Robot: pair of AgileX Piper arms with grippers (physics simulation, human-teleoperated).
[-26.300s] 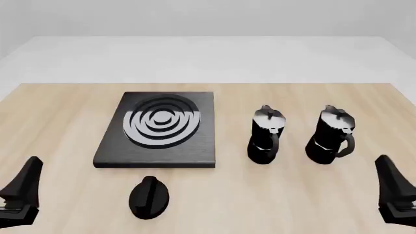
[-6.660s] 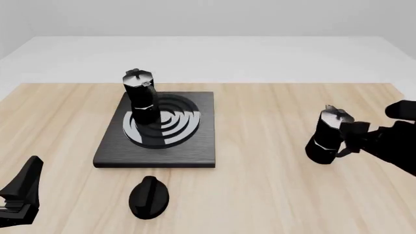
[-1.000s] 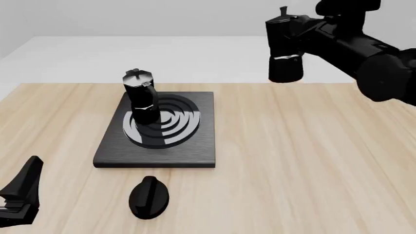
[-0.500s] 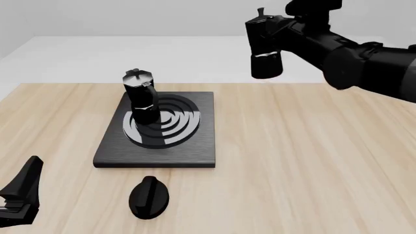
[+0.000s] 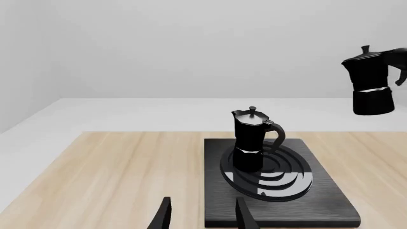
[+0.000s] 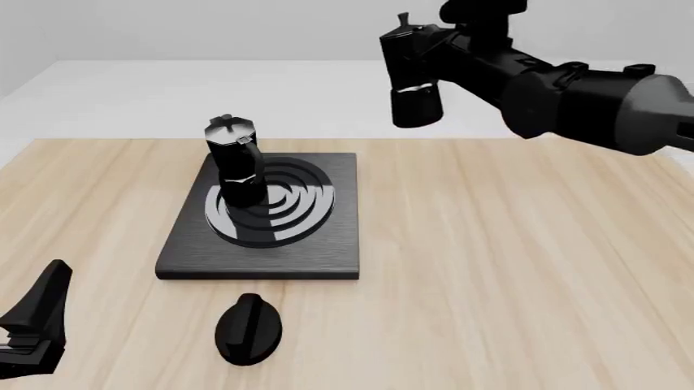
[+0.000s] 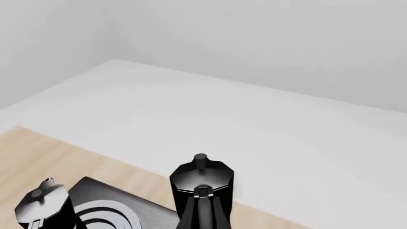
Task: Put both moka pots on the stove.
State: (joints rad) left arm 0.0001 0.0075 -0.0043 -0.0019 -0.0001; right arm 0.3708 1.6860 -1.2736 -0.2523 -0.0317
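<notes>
The right gripper, apparently clamped on one moka pot, holds it airborne; the other pot stands on the stove. The left gripper is parted.

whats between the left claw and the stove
In the front view, only bare wooden table separates the left claw from the stove. The black oval knob sits off to the side, near the stove's front edge.

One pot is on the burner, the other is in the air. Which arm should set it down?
Right. The right gripper already holds the second pot by its handle, high up beside the stove. The left gripper idles at the table's near edge, jaws open, holding nothing.
</notes>
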